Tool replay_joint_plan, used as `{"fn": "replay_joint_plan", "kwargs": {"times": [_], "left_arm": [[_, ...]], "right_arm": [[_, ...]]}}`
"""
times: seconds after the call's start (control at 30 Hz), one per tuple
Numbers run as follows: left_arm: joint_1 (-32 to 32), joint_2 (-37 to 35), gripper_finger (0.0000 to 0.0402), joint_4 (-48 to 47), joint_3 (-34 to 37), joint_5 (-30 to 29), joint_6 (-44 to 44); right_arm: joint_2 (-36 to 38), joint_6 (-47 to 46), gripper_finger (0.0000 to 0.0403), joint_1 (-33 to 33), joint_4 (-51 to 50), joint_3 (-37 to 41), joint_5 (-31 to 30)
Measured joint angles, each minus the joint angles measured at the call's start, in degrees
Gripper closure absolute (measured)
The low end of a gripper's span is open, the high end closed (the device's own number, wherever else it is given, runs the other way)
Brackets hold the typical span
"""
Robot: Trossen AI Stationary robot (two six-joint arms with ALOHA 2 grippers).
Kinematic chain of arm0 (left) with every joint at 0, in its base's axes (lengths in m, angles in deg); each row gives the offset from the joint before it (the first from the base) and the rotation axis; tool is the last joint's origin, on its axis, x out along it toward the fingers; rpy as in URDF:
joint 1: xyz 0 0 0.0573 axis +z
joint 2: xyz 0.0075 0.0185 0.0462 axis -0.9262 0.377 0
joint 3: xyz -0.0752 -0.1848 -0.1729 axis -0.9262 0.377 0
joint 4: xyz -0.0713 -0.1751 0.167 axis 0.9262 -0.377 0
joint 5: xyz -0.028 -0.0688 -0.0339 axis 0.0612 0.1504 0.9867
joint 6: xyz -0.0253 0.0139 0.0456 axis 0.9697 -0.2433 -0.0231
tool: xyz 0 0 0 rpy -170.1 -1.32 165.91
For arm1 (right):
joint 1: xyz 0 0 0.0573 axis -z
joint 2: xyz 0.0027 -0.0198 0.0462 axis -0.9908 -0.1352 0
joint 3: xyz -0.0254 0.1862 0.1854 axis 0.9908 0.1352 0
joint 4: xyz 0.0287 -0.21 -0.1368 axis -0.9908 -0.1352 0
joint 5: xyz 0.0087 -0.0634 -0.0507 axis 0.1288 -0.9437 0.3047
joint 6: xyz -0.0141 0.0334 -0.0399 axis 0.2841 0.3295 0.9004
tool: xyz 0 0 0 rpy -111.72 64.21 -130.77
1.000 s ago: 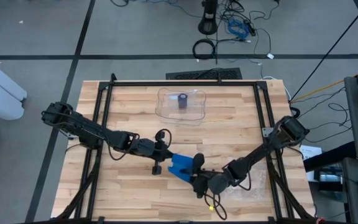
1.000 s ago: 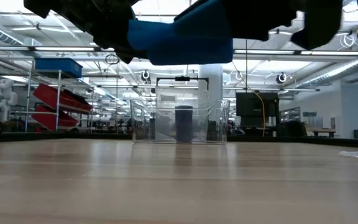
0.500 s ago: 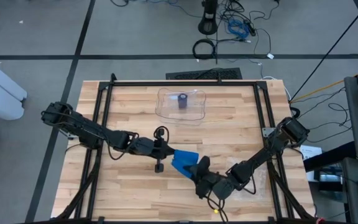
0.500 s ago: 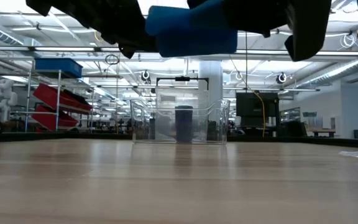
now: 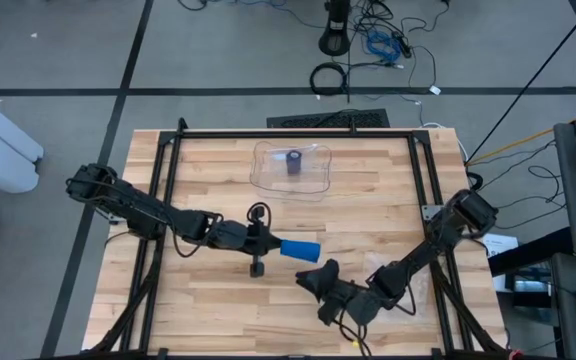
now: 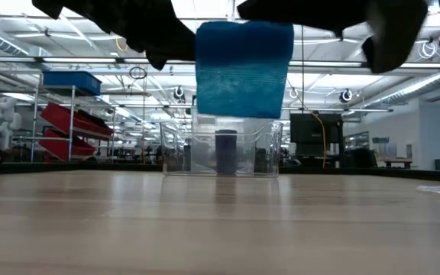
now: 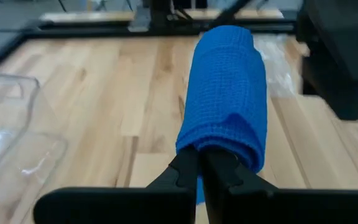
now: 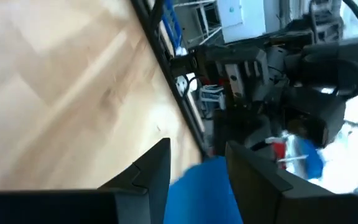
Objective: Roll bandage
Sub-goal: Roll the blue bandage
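A blue bandage (image 5: 300,249) is wound into a roll above the table's middle, with my left gripper (image 5: 273,246) shut on it. In the low view a flat tail (image 6: 243,76) hangs from it, clear of the table. My right gripper (image 5: 313,275) stands open just near-right of the roll. The high view shows a small gap between its tips and the roll. In the right wrist view, blue cloth (image 8: 204,193) shows between its fingers (image 8: 157,168). Whether they touch it, I cannot tell. My left gripper has the bandage wound around its shut fingers (image 7: 191,168), which enter the roll at its end (image 7: 219,146). The fingers come level from the table's left and lie along the roll. The roll is lifted clear, with its loose tail hanging slack below.
A clear plastic tray (image 5: 268,175) at the table's far middle holds a dark upright roll (image 5: 294,162). A clear wrapper (image 5: 413,290) lies near the right arm. A black frame (image 5: 288,133) runs around the tabletop. Bare wood lies under the grippers.
My right gripper has risen a little and rolled about its own axis. The bandage's broad flap, which reached across to that gripper, now hangs straight down from the roll. My left gripper has stayed in place.
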Motion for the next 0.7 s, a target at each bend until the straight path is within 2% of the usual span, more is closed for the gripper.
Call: {"fn": "replay_joint_plan", "kwargs": {"times": [0.07, 0.1, 0.17, 0.2, 0.27, 0.33, 0.4, 0.47, 0.57, 0.7], "left_arm": [[-0.35, -0.02, 0.0395, 1.3, 0.0, -1.39, -0.31], [-0.6, -0.04, 0.0395, 1.63, 0.0, -2.16, -0.64], [-1.37, -0.04, 0.0395, 1.6, 0.0, -3.15, -1.63], [-1.72, -0.04, 0.0395, 1.51, 0.0, -3.33, -1.7], [-2.23, -0.46, 0.0395, 1.3, 0.0, -3.45, -2.32], [-2.52, -0.75, 0.0395, 1.73, -0.03, -4.15, -3.15], [-2.8, -0.9, 0.0395, 1.5, -0.06, -5.74, -3.19], [-2.84, -1.03, 0.0395, 1.54, -0.04, -6.56, -3.22], [-2.86, -1.14, 0.0395, 1.66, -0.04, -6.68, -3.38], [-2.84, -1.14, 0.0395, 2.07, -0.04, -6.68, -3.57]], "right_arm": [[0.0, -7.87, 0.0261, -1.11, 0.26, 0.0, -1.59], [0.0, -13.94, 0.0261, -1.78, 0.29, 0.0, -5.05], [0.04, -25.01, 0.0266, -3.62, 0.91, 0.02, -19.56], [0.73, -26.51, 0.0269, -4.64, 0.28, 0.04, -26.11], [3.11, -27.08, 0.0276, -6.29, 0.46, 0.07, -30.49], [6.42, -33.19, 0.0283, -7.49, 0.82, 0.07, -28.29], [9.58, -41.98, 0.0287, -8.07, -0.22, 0.69, -20.76], [11.59, -52.02, 0.0288, -8.06, -3.57, 2.28, -15.96], [13.26, -67.44, 0.0282, -7.5, -9.15, 5.78, -12.36], [11.94, -81.48, 0.0262, -6.51, -8.64, 12.29, -9.22]]}}
